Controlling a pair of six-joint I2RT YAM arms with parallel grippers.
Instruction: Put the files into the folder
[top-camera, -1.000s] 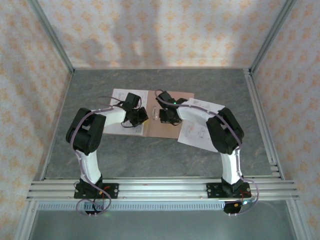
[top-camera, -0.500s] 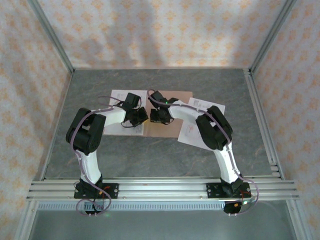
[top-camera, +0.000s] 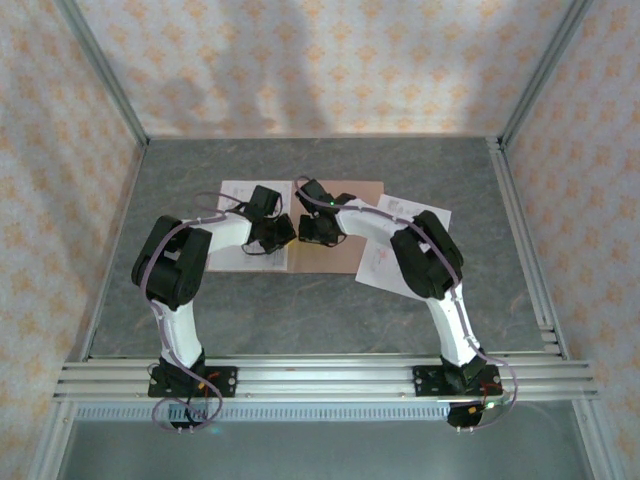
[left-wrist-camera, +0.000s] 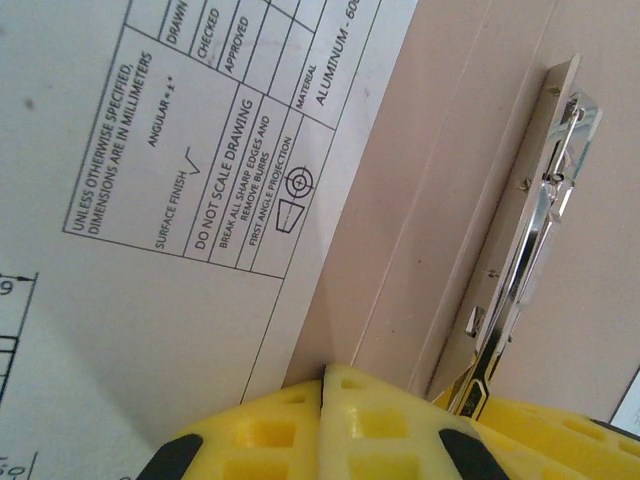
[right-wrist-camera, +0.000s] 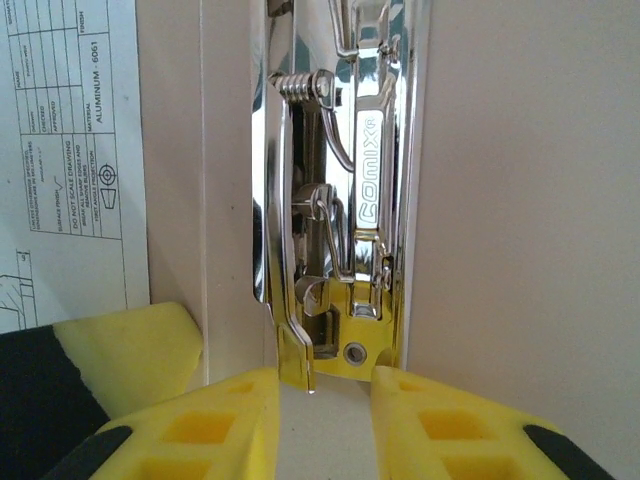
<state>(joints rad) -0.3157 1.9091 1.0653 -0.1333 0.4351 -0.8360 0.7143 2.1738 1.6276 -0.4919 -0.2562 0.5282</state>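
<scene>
Leftward travel of the right arm was recorded over the last second: the right end effector (top-camera: 318, 232) was carried from the middle of the open folder (top-camera: 365, 190) towards its fold, where it was brought close beside the left end effector (top-camera: 275, 235), which was not seen to shift. By this move the right fingers were lined up with the metal clip (right-wrist-camera: 340, 200) fixed inside the folder — judged to be the step of lifting the clip so that the files can be slid under it.

In the right wrist view the right end effector (right-wrist-camera: 325, 385) was seen partly spread, the clip's near end lying in the gap; no grip on it could be confirmed. The left end effector (left-wrist-camera: 322, 375) was pressed together with something thin seemingly pinched, its tips set down at the edge of a printed sheet (left-wrist-camera: 150, 200) just beside the fold, the clip (left-wrist-camera: 545, 200) standing a little to one side.

One sheet (top-camera: 235, 200) of the files lay left of the fold; whether card lay beneath it could not be told. A second sheet (top-camera: 378, 265) lay askew over the folder's right edge, partly hidden by the right arm — not yet filed.

Little room was left between the two wrists, so any sideways motion there was judged risky. Open bench (top-camera: 300, 310) was available towards the near rail (top-camera: 320, 378).
</scene>
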